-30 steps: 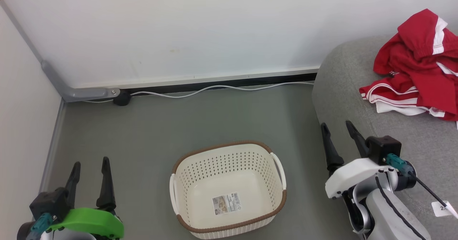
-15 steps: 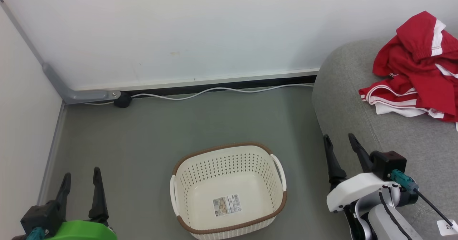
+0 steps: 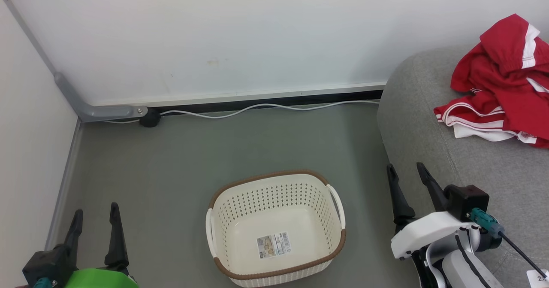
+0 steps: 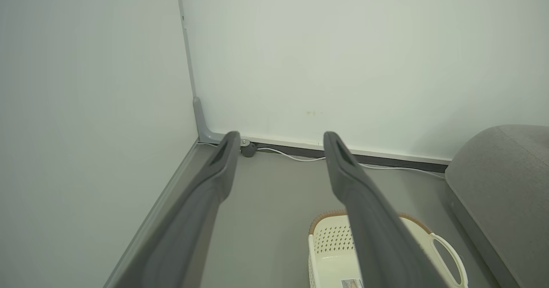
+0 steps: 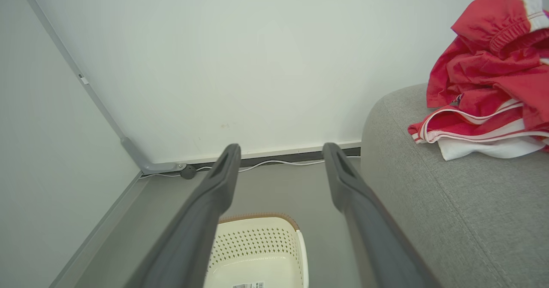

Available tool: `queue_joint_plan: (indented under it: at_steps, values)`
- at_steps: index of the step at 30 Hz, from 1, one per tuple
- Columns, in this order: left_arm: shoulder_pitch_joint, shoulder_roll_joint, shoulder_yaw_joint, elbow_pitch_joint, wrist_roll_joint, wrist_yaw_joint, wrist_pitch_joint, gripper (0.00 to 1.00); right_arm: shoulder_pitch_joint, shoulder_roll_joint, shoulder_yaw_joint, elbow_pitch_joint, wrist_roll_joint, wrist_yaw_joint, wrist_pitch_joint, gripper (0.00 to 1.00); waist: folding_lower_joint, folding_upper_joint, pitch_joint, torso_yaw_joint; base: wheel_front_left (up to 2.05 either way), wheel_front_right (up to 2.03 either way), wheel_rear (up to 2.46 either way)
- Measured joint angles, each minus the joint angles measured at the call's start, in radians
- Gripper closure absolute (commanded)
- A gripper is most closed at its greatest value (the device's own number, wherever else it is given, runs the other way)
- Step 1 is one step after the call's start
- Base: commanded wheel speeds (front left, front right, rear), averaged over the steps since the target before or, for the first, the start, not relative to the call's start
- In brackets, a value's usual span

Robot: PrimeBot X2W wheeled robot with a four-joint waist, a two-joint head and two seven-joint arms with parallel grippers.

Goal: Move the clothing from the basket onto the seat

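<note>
The red clothing [image 3: 506, 82] with white stripes lies heaped on the grey seat [image 3: 429, 120] at the right; the right wrist view shows the clothing [image 5: 489, 82] on the seat [image 5: 450, 202] too. On the floor stands the cream basket [image 3: 274, 225], holding just a label sticker on its bottom. My left gripper [image 3: 95, 210] is open at the lower left, apart from the basket. Between basket and seat, my right gripper [image 3: 405, 170] is open with nothing in it. The left wrist view catches the basket [image 4: 334, 241] low down, beside the seat [image 4: 502, 180].
A white wall runs along the back, with a white cable [image 3: 257, 107] and a black plug [image 3: 150, 118] at its foot. A grey conduit [image 3: 64, 92] runs down the left corner. Grey floor [image 3: 171, 172] surrounds the basket.
Both grippers have shifted slightly lower in the head view, both about as much. The head camera has shifted slightly. Clothing and basket stay where they were.
</note>
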State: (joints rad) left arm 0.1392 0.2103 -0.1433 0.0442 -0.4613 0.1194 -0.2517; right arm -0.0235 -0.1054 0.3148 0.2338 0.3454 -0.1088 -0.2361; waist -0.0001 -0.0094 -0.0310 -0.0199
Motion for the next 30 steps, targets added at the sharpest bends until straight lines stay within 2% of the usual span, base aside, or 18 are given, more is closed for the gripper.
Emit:
queue_joint_plan:
  at_steps: [27, 28, 30]
  values:
    - [0.011, -0.005, 0.011, 0.000, 0.047, 0.000, 0.000, 0.00, 0.042, -0.001, -0.018, -0.084, -0.003, -0.007, 0.036, 0.00, 0.0000, 0.0000, 0.013, 0.015, 0.00, 0.00, 0.00]
    - [0.011, -0.006, 0.010, 0.004, 0.048, 0.000, 0.000, 1.00, 0.044, -0.001, -0.018, -0.081, -0.003, -0.007, 0.036, 1.00, 0.0000, 0.0000, 0.013, 0.016, 0.00, 0.00, 0.00]
    - [0.012, -0.019, 0.004, 0.027, 0.047, 0.000, 0.002, 1.00, 0.055, 0.004, -0.015, -0.060, -0.002, -0.007, 0.036, 1.00, 0.0000, 0.0000, 0.013, 0.016, 0.00, 0.00, 0.00]
